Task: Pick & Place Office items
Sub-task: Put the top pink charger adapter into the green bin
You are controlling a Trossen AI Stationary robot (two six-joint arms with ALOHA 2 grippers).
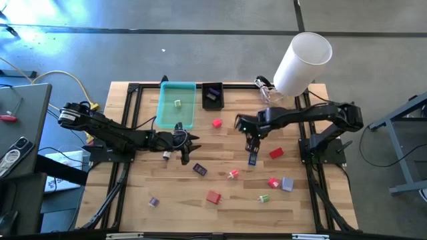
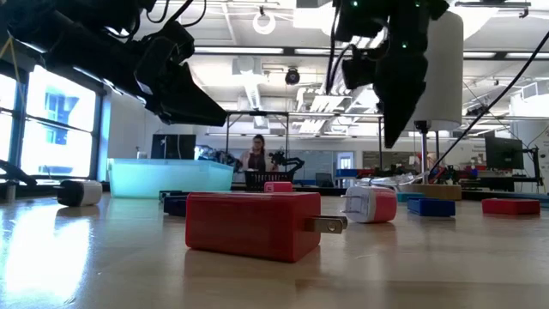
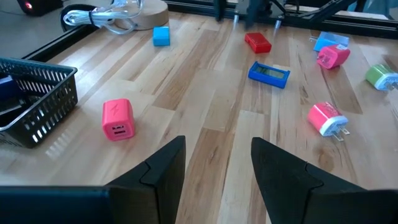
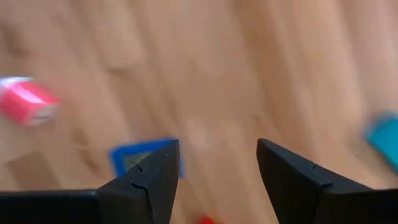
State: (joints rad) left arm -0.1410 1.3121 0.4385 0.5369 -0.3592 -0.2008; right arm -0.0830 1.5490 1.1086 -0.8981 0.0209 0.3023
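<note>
The right gripper (image 1: pixel 252 148) hangs above the middle of the desk with its two fingers spread and nothing between them. Just under it lies a flat blue item (image 1: pixel 253 159), and a red block (image 1: pixel 276 153) lies near it, toward the right edge. In the right wrist view the blue item (image 4: pixel 144 158) sits partly behind one finger, not centred in the gap. I think this is the main danger: if the gripper goes down like this, one finger may land on the item and push it away instead of pinching it. The piece is also thin and flat on the wood, so the fingertips may slide over it.

The left gripper (image 1: pixel 185 149) hovers near the front corner of the teal tray (image 1: pixel 175 117), also spread and empty. Its wrist view shows a pink charger block (image 3: pixel 117 118) beside the black wire basket (image 3: pixel 38 103). A careless reach here could knock the tray or the basket.

The other office items are scattered over the front half of the desk: a red block (image 1: pixel 213 197) near the front edge, a green piece (image 1: pixel 263 198), a purple block (image 1: pixel 287 184) and a small piece (image 1: pixel 153 201) toward the front left corner. One pale green piece (image 1: pixel 178 103) lies already in the tray. Both arms work close to the middle, so they might touch each other if both move inward together.
</note>
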